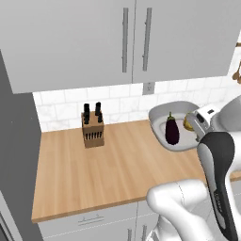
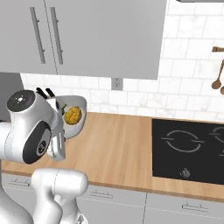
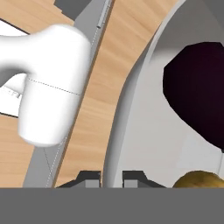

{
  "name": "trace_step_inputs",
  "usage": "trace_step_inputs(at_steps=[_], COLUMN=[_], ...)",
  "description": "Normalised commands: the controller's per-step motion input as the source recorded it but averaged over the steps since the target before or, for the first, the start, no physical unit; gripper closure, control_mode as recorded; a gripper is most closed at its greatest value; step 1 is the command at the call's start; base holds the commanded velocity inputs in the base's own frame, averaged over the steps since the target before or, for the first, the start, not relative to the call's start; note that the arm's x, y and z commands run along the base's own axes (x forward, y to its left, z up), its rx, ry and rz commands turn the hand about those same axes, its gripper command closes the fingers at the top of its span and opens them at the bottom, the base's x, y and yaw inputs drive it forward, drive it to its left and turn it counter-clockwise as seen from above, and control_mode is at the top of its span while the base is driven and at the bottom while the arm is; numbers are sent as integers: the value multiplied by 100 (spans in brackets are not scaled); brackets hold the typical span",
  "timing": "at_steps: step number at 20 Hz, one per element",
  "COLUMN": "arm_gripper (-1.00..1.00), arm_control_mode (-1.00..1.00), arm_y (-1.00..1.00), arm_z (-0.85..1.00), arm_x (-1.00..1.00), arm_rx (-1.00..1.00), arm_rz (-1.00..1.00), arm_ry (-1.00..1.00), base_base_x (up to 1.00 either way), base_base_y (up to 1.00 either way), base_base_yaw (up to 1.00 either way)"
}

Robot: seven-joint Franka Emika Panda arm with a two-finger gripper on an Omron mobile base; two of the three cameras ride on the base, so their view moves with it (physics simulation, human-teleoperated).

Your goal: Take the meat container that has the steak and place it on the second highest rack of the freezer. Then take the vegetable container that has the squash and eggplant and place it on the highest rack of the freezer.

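Observation:
The vegetable container [image 1: 160, 118] is a pale grey bowl-like tray over the right part of the wooden counter. In it lie the dark purple eggplant [image 1: 172, 132] and the yellow squash [image 1: 188, 124]. My gripper [image 1: 199, 126] is at the tray's right rim. In the hand view the two fingertips [image 3: 89, 177] stand on either side of the tray's rim [image 3: 114, 144], shut on it, with the eggplant [image 3: 199, 94] and squash [image 3: 199, 179] just inside. From the right base the squash [image 2: 72, 115] and tray [image 2: 81, 105] peek out behind my arm. The meat container, steak and freezer racks are out of view.
A wooden knife block [image 1: 92, 130] stands at the back of the counter [image 1: 94, 169]. A tall dark grey panel [image 1: 14, 155] borders the counter's left end. A black cooktop [image 2: 188, 148] is set in the counter to the right. Upper cabinets [image 1: 117, 37] hang overhead.

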Motion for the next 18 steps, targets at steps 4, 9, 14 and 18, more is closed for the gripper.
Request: trace_step_inputs(at_steps=[4, 9, 14, 18], arm_gripper=[100, 100, 100, 100], arm_control_mode=[-100, -100, 100, 100], arm_y=[0, 0, 0, 0], arm_z=[0, 0, 0, 0], arm_x=[0, 0, -1, 0], arm_rx=[0, 0, 0, 0], arm_rz=[0, 0, 0, 0], arm_ry=[0, 0, 0, 0], base_base_x=[0, 0, -24, -87], base_base_y=[0, 0, 10, 34], base_base_yaw=[0, 0, 0, 5])
